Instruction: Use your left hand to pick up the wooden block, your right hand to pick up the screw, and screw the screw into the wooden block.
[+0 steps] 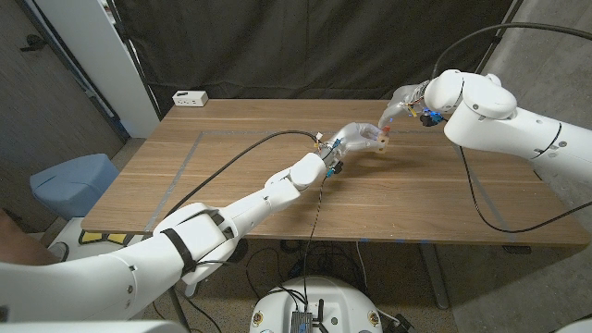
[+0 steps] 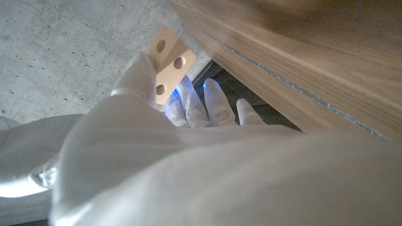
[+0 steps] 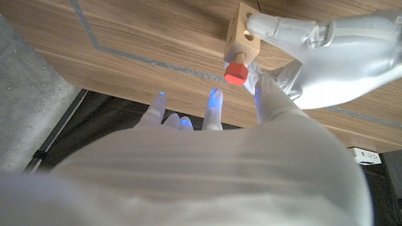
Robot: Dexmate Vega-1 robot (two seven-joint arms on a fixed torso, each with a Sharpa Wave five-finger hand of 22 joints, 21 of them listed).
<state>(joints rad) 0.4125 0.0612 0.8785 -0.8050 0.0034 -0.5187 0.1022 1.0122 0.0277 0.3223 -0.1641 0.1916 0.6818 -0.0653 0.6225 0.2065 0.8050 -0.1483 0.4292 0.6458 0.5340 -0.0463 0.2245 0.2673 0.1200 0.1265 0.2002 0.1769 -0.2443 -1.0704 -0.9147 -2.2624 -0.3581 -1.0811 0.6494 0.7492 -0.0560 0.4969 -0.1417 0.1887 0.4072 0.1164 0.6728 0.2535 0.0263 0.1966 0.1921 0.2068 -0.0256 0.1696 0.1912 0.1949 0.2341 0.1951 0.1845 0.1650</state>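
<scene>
A small wooden block with round holes is lifted above the table's far middle, gripped by my left hand. A red-headed screw sticks out of one face of the block. My right hand reaches down to the block from the right. One of its fingertips lies against the side of the screw head, and the others are spread just short of it. It does not pinch the screw.
The wooden table carries grey tape lines and a black cable along my left arm. A white power strip sits at the far left corner. A blue seat stands beside the table's left edge.
</scene>
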